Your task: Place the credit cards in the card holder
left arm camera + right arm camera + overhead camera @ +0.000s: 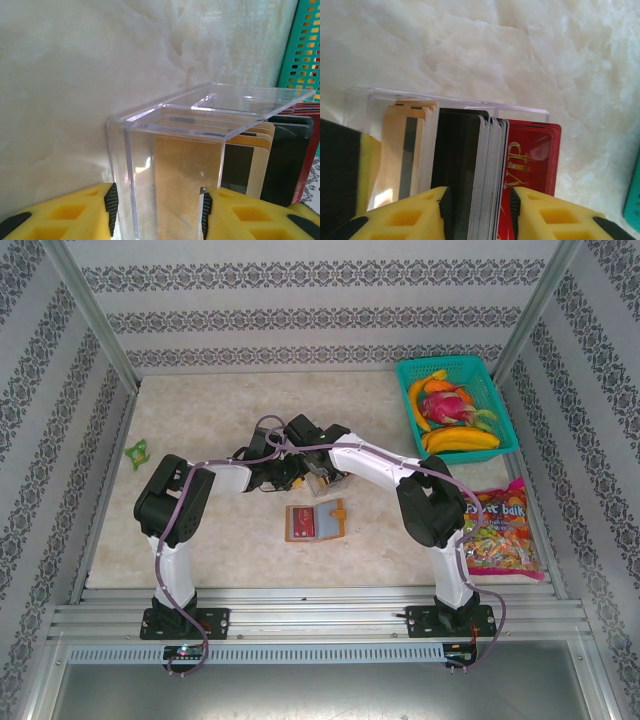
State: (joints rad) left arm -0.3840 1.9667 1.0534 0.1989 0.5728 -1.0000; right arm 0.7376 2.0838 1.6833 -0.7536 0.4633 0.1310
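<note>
Overhead, both arms meet over the middle of the table [200, 410], and their bodies hide the grippers and what they hold there. The holder [315, 521] lies open just nearer the near edge, apart from both arms. Its left half looks reddish and its right half grey, but what is in it is too small to tell.

The left gripper [156, 210] is part open around a clear box [170, 130], with one pad by each side wall. The lower part of the box is cut off by the frame. The cards [187, 165] stand inside it on edge. The tan ones are blurred through the plastic, and black and red ones project past the box's open end.

The right gripper [480, 207] stands narrow, one pad on each side of the black and pale cards in the stack. Whether it actually clamps them cannot be told. The red card [532, 155] lies outside the right pad, its gold lettering partly covered.

A basket [482, 375] of fruit sits at the far right corner. A sweets bag [500, 530] lies by the right edge. A small green item [137, 452] near the left edge cannot be identified.
</note>
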